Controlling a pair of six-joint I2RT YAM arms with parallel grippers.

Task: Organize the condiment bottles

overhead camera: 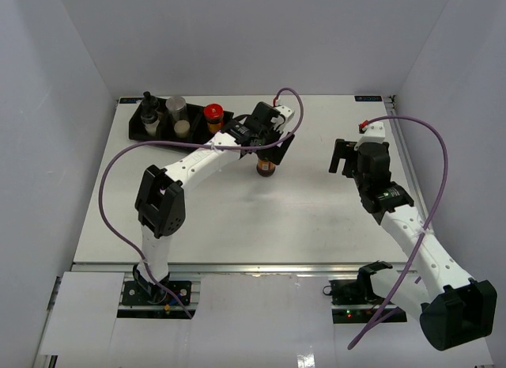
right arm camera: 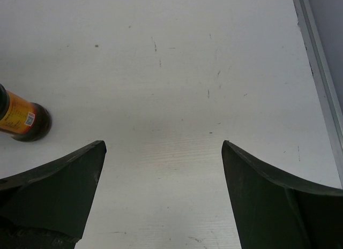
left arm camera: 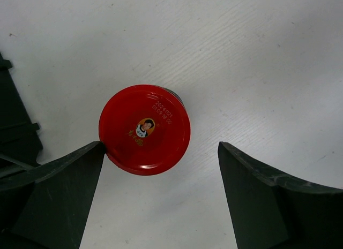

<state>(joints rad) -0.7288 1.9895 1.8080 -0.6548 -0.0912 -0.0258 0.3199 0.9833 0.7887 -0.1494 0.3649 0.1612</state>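
"What's the left gripper (left arm camera: 161, 146) doing over there?"

"It's hanging right above the loose red-lidded jar (left arm camera: 144, 129), fingers spread wide and pinching nothing. The jar's standing upright on the table (overhead camera: 237, 225), just to the right of the black tray (overhead camera: 136, 130)."

"Is it lining up properly?"

"Not quite, I'd say. In the wrist view one finger (left arm camera: 80, 174) is looking as if it's brushing the lid's rim, while the other is sitting well clear. I'm thinking it needs shifting until the lid is centred. Then it should go down past the lid to the glass body before squeezing. Closing from here, it's risking pushing the jar over."

"And the other bottles?"

"Three are sitting in the tray: the black-topped shaker (overhead camera: 149, 108), the silver-lidded jar (overhead camera: 175, 108) and the second red-lidded jar (overhead camera: 213, 112). I'm guessing the free slot is at the tray's right end, but the arm is covering that part, so I can't tell. Either way the jar has to clear the tray wall without knocking its red-lidded neighbour."

"Is anything getting in the way?"

"The purple cable (overhead camera: 288, 95) is looping close by the wrist, so I'm watching that. The right gripper (right arm camera: 163, 144) is hovering spread open over bare table, well off to the side."
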